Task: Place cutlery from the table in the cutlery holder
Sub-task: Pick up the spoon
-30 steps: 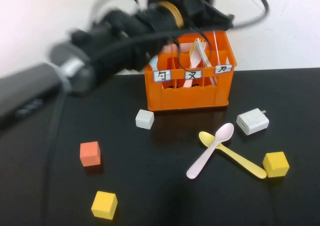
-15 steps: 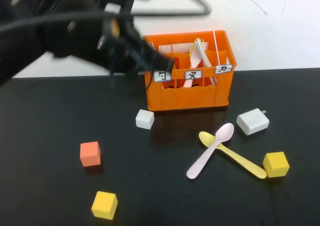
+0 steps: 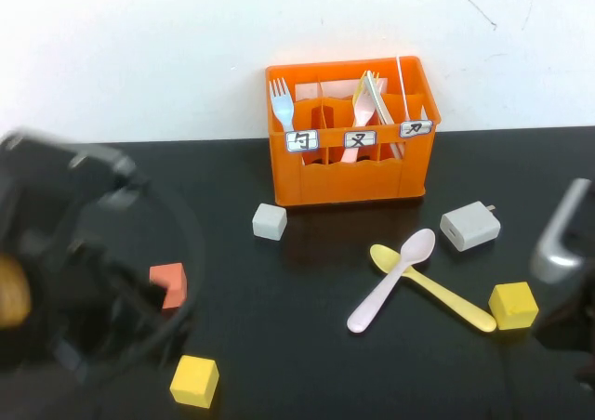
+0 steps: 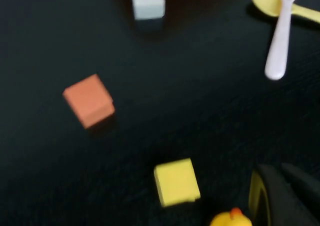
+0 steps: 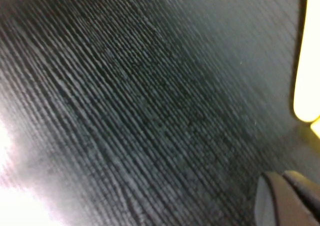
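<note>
The orange cutlery holder (image 3: 349,174) stands at the back of the black table (image 3: 279,308). A pale fork (image 3: 280,104) stands in its left compartment and pink pieces (image 3: 369,99) in the middle one. A pink spoon (image 3: 390,281) lies across a yellow spoon (image 3: 446,297) in front of the holder; both also show in the left wrist view, pink (image 4: 281,33) and yellow (image 4: 272,5). My left gripper (image 4: 287,196) is shut and empty, well above the near left of the table. My right gripper (image 5: 289,198) is shut, well above the table at the right edge.
Small cubes lie about: grey (image 3: 269,221), orange (image 3: 168,283), yellow (image 3: 194,381) and another yellow (image 3: 513,305). A white charger plug (image 3: 469,226) lies right of the holder. My blurred left arm (image 3: 74,290) covers the near left. The right arm (image 3: 562,239) stands at the right edge.
My left arm has swung from above the holder down to the near left of the table. The fork now stands uncovered in the left compartment. The right arm has come into view.
</note>
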You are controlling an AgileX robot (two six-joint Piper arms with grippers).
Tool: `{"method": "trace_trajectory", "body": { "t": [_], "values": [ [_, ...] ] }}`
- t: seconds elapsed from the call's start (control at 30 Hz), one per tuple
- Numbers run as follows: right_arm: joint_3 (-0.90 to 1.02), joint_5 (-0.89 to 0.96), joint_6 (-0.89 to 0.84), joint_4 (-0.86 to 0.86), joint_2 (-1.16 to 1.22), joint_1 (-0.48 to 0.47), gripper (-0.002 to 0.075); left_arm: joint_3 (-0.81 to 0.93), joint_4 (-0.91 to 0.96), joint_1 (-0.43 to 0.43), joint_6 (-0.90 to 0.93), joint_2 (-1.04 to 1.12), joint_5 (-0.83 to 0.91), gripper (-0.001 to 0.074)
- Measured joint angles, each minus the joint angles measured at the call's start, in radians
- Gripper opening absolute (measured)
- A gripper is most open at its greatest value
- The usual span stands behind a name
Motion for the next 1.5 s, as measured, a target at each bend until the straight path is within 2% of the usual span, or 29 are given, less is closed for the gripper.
{"method": "trace_trajectory", "body": {
  "t": [0.3, 0.47, 0.67, 0.77, 0.97, 1.03, 1.13, 1.5],
  "values": [
    [-0.158, -0.068, 0.127, -0.186, 0.228, 0.178, -0.0002, 0.279, -0.007, 0.000, -0.096, -0.281, -0.086, 0.0000],
    [-0.253, -0.067, 0.230, -0.294, 0.352, 0.229, -0.0002, 0.387, 0.010, 0.000, -0.144, -0.395, -0.097, 0.0000],
    [-0.391, -0.065, 0.252, -0.338, 0.503, 0.245, 0.0001, 0.439, 0.016, 0.000, -0.163, -0.445, -0.107, -0.0001],
    [-0.459, -0.038, 0.254, -0.344, 0.574, 0.245, 0.0056, 0.455, 0.020, 0.000, -0.174, -0.445, -0.124, -0.0001],
    [-0.535, -0.018, 0.260, -0.344, 0.658, 0.245, 0.0323, 0.454, 0.022, 0.000, -0.182, -0.445, -0.131, -0.0001],
    [-0.537, -0.022, 0.260, -0.353, 0.670, 0.245, 0.0381, 0.454, 0.020, 0.000, -0.182, -0.445, -0.131, -0.0001],
    [-0.537, -0.028, 0.276, -0.376, 0.677, 0.245, 0.0412, 0.454, 0.020, 0.000, -0.182, -0.445, -0.131, -0.0001],
    [-0.539, -0.064, 0.334, -0.368, 0.682, 0.171, 0.0426, 0.454, 0.020, 0.000, -0.182, -0.445, -0.131, -0.0001]
  ]
}}
